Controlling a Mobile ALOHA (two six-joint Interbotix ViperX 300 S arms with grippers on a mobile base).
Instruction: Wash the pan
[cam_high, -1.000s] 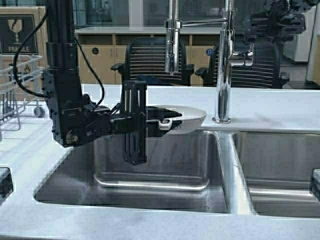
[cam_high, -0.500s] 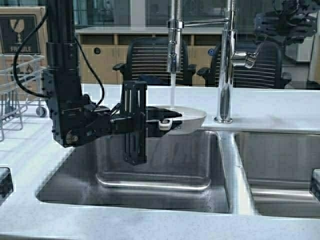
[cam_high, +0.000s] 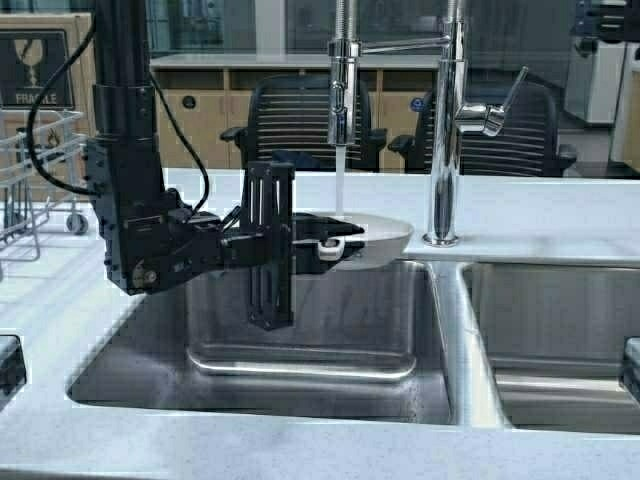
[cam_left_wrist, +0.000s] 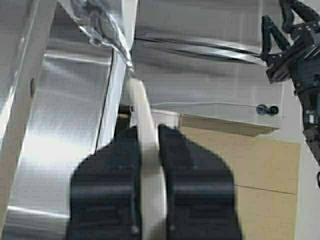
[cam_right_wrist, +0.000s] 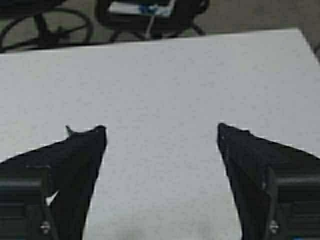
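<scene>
The cream-white pan (cam_high: 385, 234) is held level over the back of the left sink basin (cam_high: 310, 330). My left gripper (cam_high: 330, 247) is shut on its short pale handle (cam_left_wrist: 142, 107), which runs out between the two black fingers (cam_left_wrist: 112, 170). A thin stream of water (cam_high: 340, 180) falls from the spray head (cam_high: 343, 90) onto the pan. The pan's inner surface is hidden at this angle. My right gripper (cam_high: 605, 18) is high at the far right, away from the faucet lever (cam_high: 492, 112). In the right wrist view it (cam_right_wrist: 161, 131) is open above white countertop (cam_right_wrist: 160, 75).
The tall chrome faucet (cam_high: 445, 120) stands behind the divider between the two basins. A second basin (cam_high: 560, 330) lies to the right. A wire dish rack (cam_high: 30, 170) sits on the counter at the left. Office chairs (cam_high: 300, 120) stand beyond the counter.
The faucet lever has tipped up and water now runs onto the pan. My right gripper has drawn up and right, away from the lever. The left gripper and pan have not moved.
</scene>
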